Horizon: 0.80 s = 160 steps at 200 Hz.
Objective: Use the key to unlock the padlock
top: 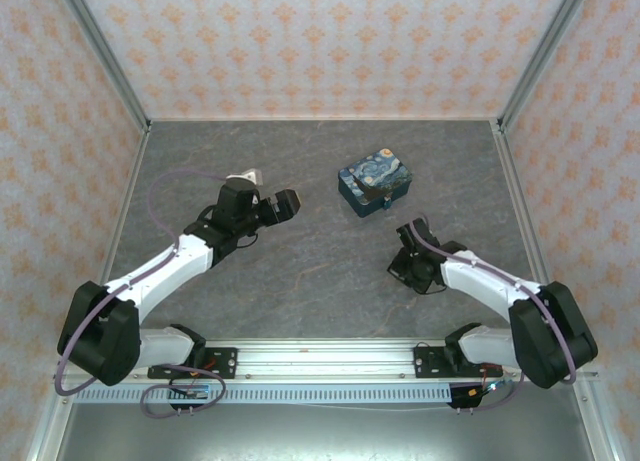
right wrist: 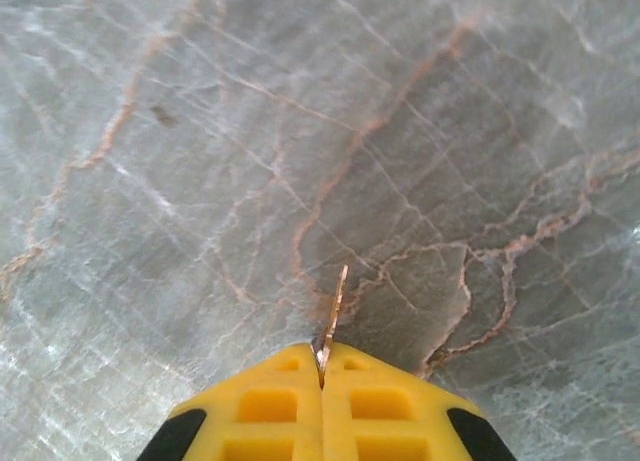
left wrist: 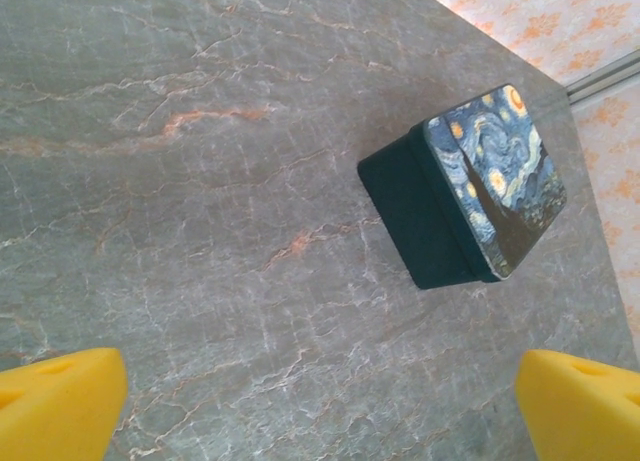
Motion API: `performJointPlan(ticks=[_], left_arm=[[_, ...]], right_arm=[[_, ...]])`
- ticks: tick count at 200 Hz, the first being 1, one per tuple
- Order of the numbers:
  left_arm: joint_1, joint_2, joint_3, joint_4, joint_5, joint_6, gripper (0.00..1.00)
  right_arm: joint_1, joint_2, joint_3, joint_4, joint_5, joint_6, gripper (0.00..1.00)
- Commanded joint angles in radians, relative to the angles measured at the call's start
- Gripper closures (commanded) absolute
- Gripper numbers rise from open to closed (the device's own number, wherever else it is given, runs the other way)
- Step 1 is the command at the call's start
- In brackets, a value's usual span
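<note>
Thin flat coppery metal key (right wrist: 337,301): stiff, light and slick. It is held edge-on by its bow, with the blade sticking out past the fingertips. The right gripper (right wrist: 322,356) has its yellow pads pressed together on the bow. That hold looks right for insertion, but the flat blade will likely twist or slide in the pads if it meets the keyway off-line, so squeeze firmly and push straight.

In the top view the right gripper (top: 408,233) sits on the near side of the dark blue box with the swirly yellow night-sky print (top: 375,184), a little toward the box's right, close but apart. The key hangs over bare surface.

Padlock: too small to place for sure. I guess it hangs on the box's near face, but cannot tell. I judge it small, rigid and light, so it will likely swing or skid when the key pushes in. It probably needs pinching across the body, leaving the keyway free.

The left gripper (top: 288,203) is to the box's left and well apart from it. Its yellow pads (left wrist: 60,401) are spread wide with nothing between them, and the box (left wrist: 470,186) is ahead of it in the wrist view. It looks like the one to steady the lock.

The box rests flat on the grey marbled surface (top: 300,271), lid up.
</note>
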Motion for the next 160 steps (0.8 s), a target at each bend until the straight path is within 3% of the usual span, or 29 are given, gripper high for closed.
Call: performJointPlan(ticks=[1,36,69,117,160], left_arm=[[-0.005,-0.02,0.078,-0.057,0.026,-0.022,0.0],[-0.006,-0.02,0.186,-0.134,0.111,-0.034,0.02],[-0.009,-0.036,0.263,-0.186,0.171,-0.058,0.06],[-0.064,-0.044,0.318,-0.178,0.237,-0.133,0.21],[-0.158,-0.013,0.379,-0.203,0.234,-0.157,0.35]], right_arm=[[0.047,-0.044,0.101,-0.044,0.097,-0.21,1.0],[0.209,-0.124,0.202,0.002,0.276,-0.521,1.0],[0.342,-0.193,0.209,0.173,0.407,-0.852,1.0],[0.38,-0.255,0.108,0.485,0.327,-1.291,1.0],[0.382,-0.21,0.139,0.503,0.302,-1.392,1.0]])
